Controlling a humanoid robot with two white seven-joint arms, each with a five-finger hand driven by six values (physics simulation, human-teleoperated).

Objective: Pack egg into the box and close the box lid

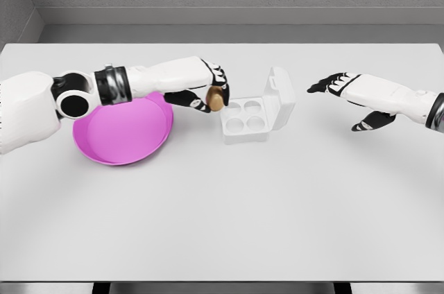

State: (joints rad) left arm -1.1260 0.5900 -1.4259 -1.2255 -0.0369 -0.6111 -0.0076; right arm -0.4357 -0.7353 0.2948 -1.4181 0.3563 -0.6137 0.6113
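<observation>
We note the left hand (210, 89) curled around a small brown egg (217, 98), which it grips between thumb and fingertips. The egg sits upright in the grip, raised off the pale grey surface (222, 225), just beside the left edge of the white four-cup egg box (245, 122). It is not in any cup; all four round cups we can see are bare.

The box lid (279, 99) stands open, hinged at the right side and tilted up and away from the tray.

The left forearm crosses above a shallow round magenta plastic bowl (125, 134), which lies on the surface to the left of the box. Whether the arm touches the bowl rim we cannot tell.

We see the right hand (347, 96) to the right of the box, apart from the lid, held above the surface. Its fingers are spread and extended toward the box, thumb hanging below the palm, holding nothing and touching nothing.
</observation>
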